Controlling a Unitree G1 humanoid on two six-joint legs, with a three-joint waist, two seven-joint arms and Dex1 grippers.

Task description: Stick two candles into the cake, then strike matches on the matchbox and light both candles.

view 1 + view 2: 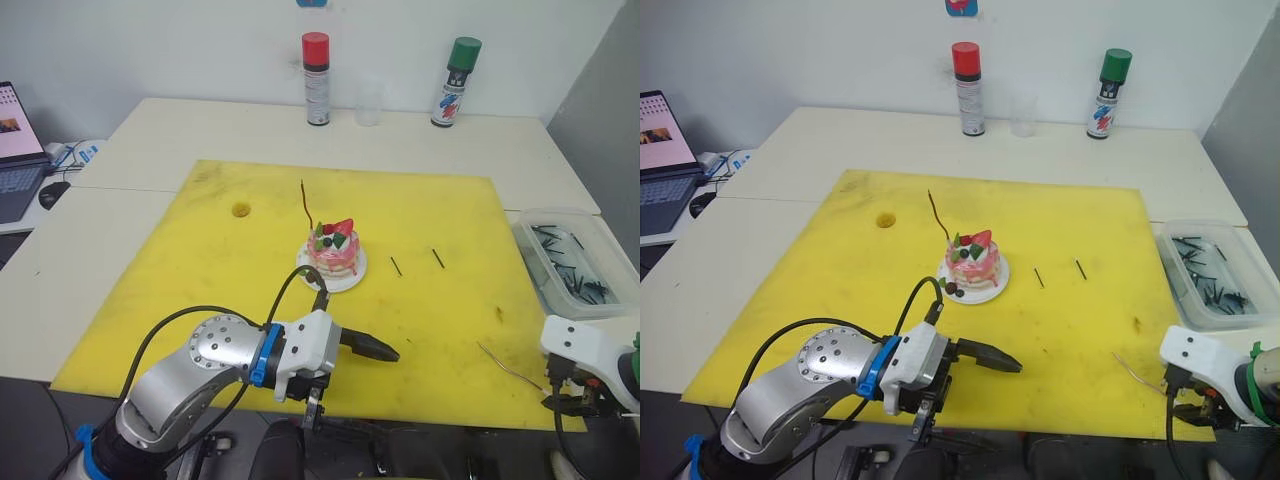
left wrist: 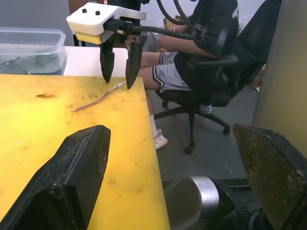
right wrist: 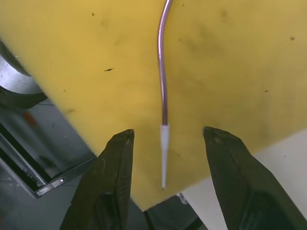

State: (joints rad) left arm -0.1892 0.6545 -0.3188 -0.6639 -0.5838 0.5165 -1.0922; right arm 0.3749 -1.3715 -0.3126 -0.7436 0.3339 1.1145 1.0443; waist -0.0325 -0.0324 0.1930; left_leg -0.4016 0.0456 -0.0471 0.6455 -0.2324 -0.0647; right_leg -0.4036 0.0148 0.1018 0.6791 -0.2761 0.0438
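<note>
- The cake [image 1: 334, 248] sits on its small white plate [image 1: 352, 279] near the middle of the yellow mat [image 1: 200, 290] that covers the counter [image 1: 150, 140].
- The reddish candle [image 1: 305, 203] stands in the cake at its far left side, leaning a little and rising well above the topping.
- The golden candle [image 3: 163, 72] lies flat on the mat at the near right corner, its pale tip [image 3: 164, 153] close to the mat's edge.
- The right hand [image 3: 165, 179] is open, one finger on each side of that pale tip, not touching it; the left wrist view shows its fingers pointing down just above the mat.
- The left hand [image 1: 985, 357] hangs open over the mat's near edge, in front of the cake, holding nothing.
- Two matches [image 1: 396, 266] [image 1: 438, 258] lie on the mat just right of the plate, apart from each other.
- A clear plastic tub [image 1: 560, 225] on the counter right of the mat holds a scatter of short dark sticks [image 1: 575, 275].
- Two spray cans, red-capped [image 1: 316, 80] and green-capped [image 1: 455, 83], stand at the far side of the counter with a clear cup [image 1: 369, 103] between them.
</note>
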